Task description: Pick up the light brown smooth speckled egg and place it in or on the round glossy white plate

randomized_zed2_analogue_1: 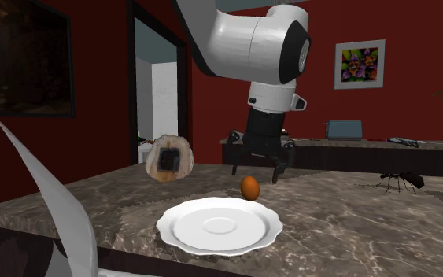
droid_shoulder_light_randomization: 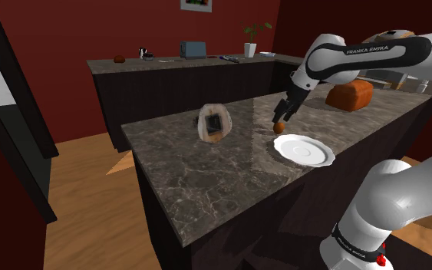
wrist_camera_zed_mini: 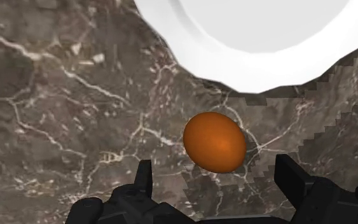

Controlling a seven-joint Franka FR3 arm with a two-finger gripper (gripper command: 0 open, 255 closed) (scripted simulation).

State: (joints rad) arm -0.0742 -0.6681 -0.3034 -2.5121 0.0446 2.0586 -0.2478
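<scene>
- Left of the plate (droid_shoulder_light_randomization: 305, 149) in the shoulder view, and well apart from it, a pale lump (droid_shoulder_light_randomization: 212, 123) with a dark inset stands on the marbled surface (droid_shoulder_light_randomization: 199, 176). It looks to be clear of the coming move.
- The egg (droid_shoulder_light_randomization: 281, 126) is next. It is orange-brown, with no speckles that I can make out, and it rests on the surface just beside the plate's far-left rim. The wrist view shows a narrow strip of marble between the two, so they do not touch.
- The jaws hang over the egg, pointing down at the surface. They stand wide apart and hold nothing.
- In the wrist view the egg (wrist_camera_zed_mini: 214, 141) sits about midway between the jaws and a little beyond their tips, touching neither. The plate lies straight on past the egg.
- From the wrist the egg looks nearly round, and in the second exterior view it is a little taller than wide, so its long axis seems close to upright. By my judgement the closing line then matters little: a straight descent should bring the jaws around the egg's middle before they shut.
- The plate is bare, glossy white, with a wavy rim. After the lift, only a short carry toward the plate looks needed.
- Right of the plate and far beyond it, a brown loaf (droid_shoulder_light_randomization: 349, 94) sits well out of the way.
</scene>
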